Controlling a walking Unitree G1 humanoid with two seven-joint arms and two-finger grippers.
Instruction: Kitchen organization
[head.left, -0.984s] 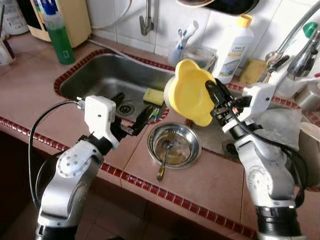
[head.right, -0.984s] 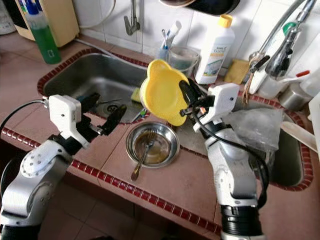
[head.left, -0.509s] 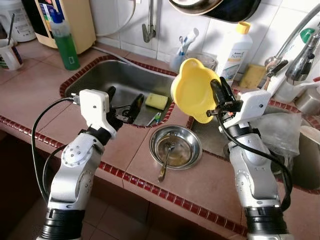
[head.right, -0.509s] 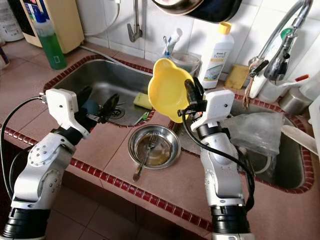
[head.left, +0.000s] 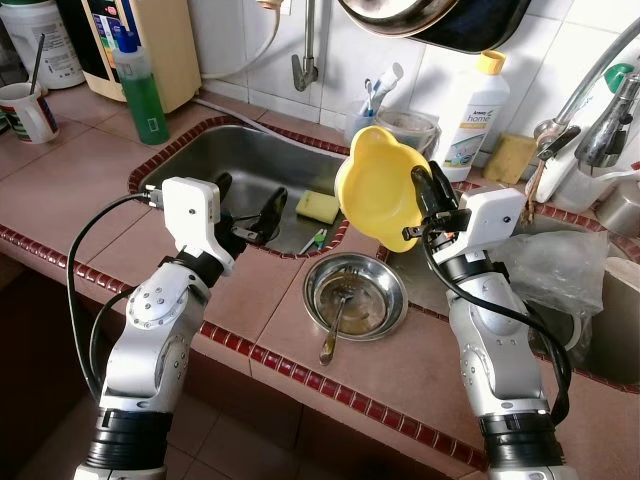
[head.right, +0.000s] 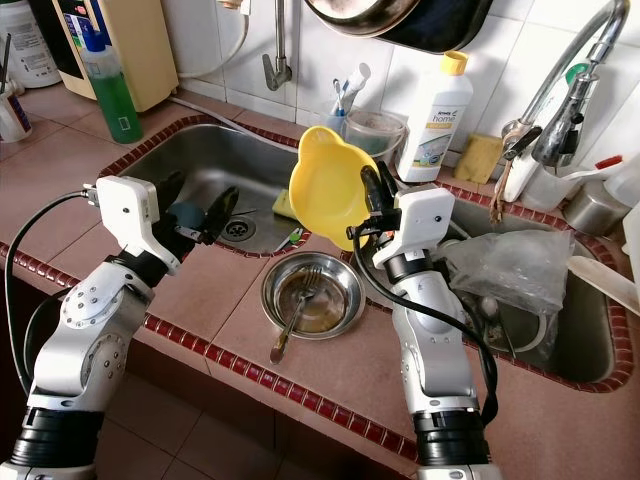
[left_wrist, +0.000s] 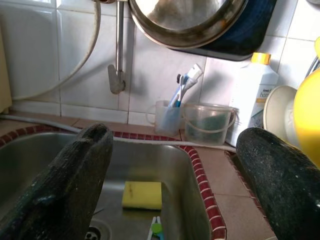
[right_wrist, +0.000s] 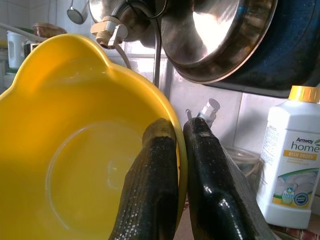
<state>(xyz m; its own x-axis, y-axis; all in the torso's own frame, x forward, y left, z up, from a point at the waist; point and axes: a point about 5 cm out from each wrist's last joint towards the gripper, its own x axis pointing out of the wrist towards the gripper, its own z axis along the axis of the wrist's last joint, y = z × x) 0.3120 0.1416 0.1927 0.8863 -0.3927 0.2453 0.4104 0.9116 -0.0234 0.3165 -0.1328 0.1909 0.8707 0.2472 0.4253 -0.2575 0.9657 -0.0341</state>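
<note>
We judge that the main risk is that our right gripper (head.left: 428, 192) pinches the yellow bowl (head.left: 378, 198) only by a thin part of its rim, so the bowl, held on edge in the air, may twist or slip and fall on the steel dish (head.left: 356, 296) with its fork (head.left: 336, 312) just below, near the front of the counter. The bowl sits on the left of this gripper, one finger inside and one outside. Our left gripper (head.left: 248, 208) is open and empty, over the near edge of the sink (head.left: 195, 158).

Sponge (head.left: 318, 206) in sink (head.left: 215, 150) — steel bowl (head.left: 356, 295) before it (fork (head.left: 333, 320) inside).
</note>
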